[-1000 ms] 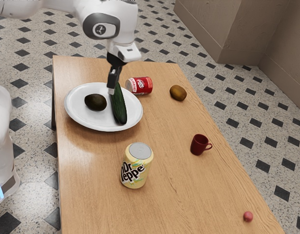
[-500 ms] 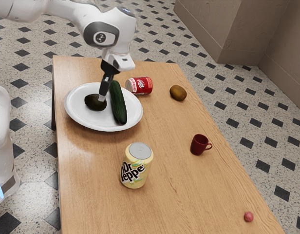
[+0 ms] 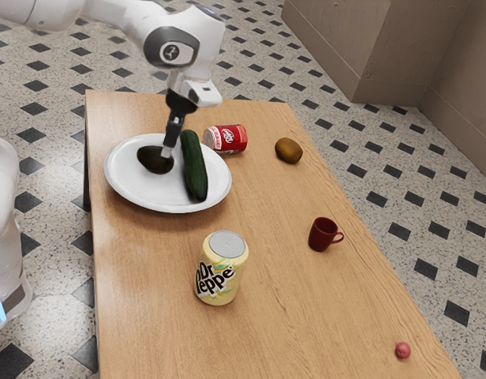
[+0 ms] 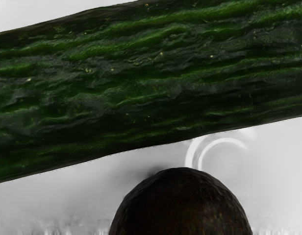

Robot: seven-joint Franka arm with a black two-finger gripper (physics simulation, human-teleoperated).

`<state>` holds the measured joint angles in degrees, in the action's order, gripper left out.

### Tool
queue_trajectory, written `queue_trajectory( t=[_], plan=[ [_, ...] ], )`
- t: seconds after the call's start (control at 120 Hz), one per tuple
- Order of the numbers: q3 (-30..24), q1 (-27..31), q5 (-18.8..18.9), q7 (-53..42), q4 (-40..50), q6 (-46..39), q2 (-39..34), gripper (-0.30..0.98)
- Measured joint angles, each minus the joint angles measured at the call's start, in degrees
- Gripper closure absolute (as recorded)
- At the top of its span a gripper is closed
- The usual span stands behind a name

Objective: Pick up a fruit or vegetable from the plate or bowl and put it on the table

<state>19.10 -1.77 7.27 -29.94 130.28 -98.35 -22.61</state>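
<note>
One cucumber (image 3: 195,167), one avocado (image 3: 154,159), white plate (image 3: 140,197)

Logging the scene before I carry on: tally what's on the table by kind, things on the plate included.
Fruit or vegetables: 3 (avocado, cucumber, kiwi-like brown fruit)
Drink cans: 2 (yellow Dr Pepper can, red can)
Mugs: 1 (dark red mug)
Plates: 1 (white plate)
Small reddish ball, kind unclear: 1
Total: 8

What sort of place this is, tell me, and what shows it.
Probably a simulated kitchen or dining area: a wooden table, a white plate holding a cucumber, and a patterned tile floor.
</note>
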Motion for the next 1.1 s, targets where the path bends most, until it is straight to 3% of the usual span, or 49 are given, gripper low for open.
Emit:
queue_trajectory(
  t=[0.1,0.275,0.392,0.55,0.675,0.817,1.008,1.1],
  plan=[
    [0.1,-1.0,-0.1,0.2,-0.1,4.0,1.3,0.02],
    [0.5,-1.9,-0.1,0.6,3.8,1.6,2.0,0.03],
    [-0.1,-1.7,0.1,1.1,1.8,2.2,2.0,0.26],
    [-3.0,-2.0,2.3,1.6,-5.5,7.0,1.3,0.39],
    [-9.8,-3.1,4.2,2.3,-15.5,8.7,2.6,0.40],
    [-12.6,-12.8,4.3,4.0,-22.4,8.4,2.9,0.42],
    [-26.9,-16.0,4.2,7.6,-31.1,8.6,6.5,0.41],
    [-30.9,-21.3,4.3,10.3,-32.5,10.0,8.6,0.41]
  ],
)
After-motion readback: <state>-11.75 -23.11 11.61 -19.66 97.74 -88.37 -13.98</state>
